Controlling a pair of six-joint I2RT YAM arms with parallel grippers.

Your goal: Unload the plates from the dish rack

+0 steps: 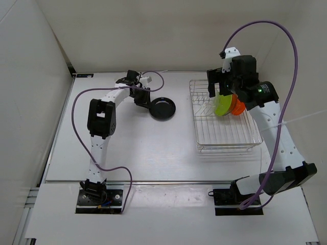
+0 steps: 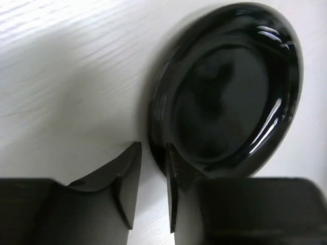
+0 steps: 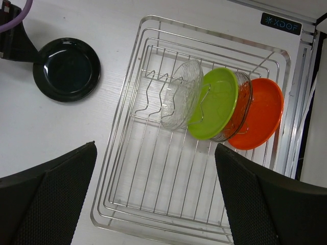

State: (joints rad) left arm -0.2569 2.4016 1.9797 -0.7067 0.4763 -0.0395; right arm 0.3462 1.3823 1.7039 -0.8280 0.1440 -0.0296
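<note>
The glossy black plate (image 1: 162, 108) lies flat on the table left of the dish rack (image 1: 225, 139); it also shows in the left wrist view (image 2: 230, 87) and the right wrist view (image 3: 66, 69). My left gripper (image 2: 154, 148) sits at its left rim, jaws a little apart, with a sliver of table between one finger and the rim. In the dish rack (image 3: 110, 168) a clear plate (image 3: 181, 94), the lime green plate (image 3: 214, 104), a second clear plate (image 3: 242, 102) and the orange plate (image 3: 260, 115) stand on edge. My right gripper (image 3: 156, 189) hovers wide open above the rack, empty.
White walls stand close on the left and behind the table. A purple cable (image 1: 286, 76) loops over the right arm, and another (image 1: 76, 132) hangs beside the left arm. The near half of the rack floor holds nothing.
</note>
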